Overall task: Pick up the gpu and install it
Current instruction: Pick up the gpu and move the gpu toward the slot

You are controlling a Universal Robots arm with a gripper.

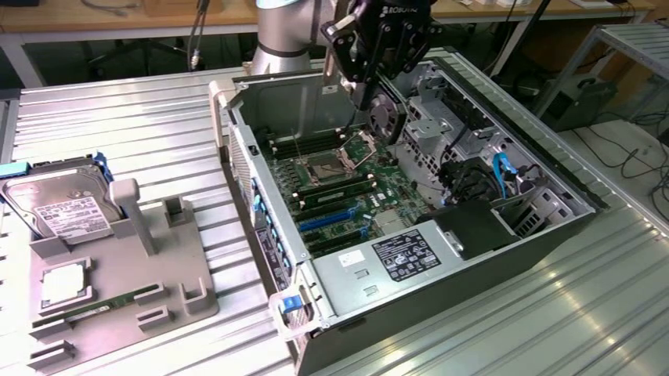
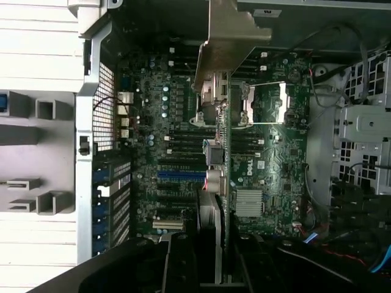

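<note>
Black gripper [image 1: 364,92] clamped on gpu [image 1: 385,121]: flat card, round black fan, silver bracket, hanging on edge above green motherboard [image 1: 334,184] inside open grey metal computer case [image 1: 303,102]. Also in case: blue slots [image 1: 324,219], labelled power supply box [image 1: 408,251]. On moulded grey tray [image 1: 157,290] beside case: boxy silver hard drive [image 1: 63,207].

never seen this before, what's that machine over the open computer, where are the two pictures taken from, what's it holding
It is a robot arm ending in a gripper. One picture comes from a camera off the arm; the other from a camera on the arm's wrist, looking into the open computer case. The jaws are closed on the gpu, a card with a round black fan, held above the motherboard. On the metal table, at the exterior view's left, a grey holder carries a hard drive and a memory stick.
</note>
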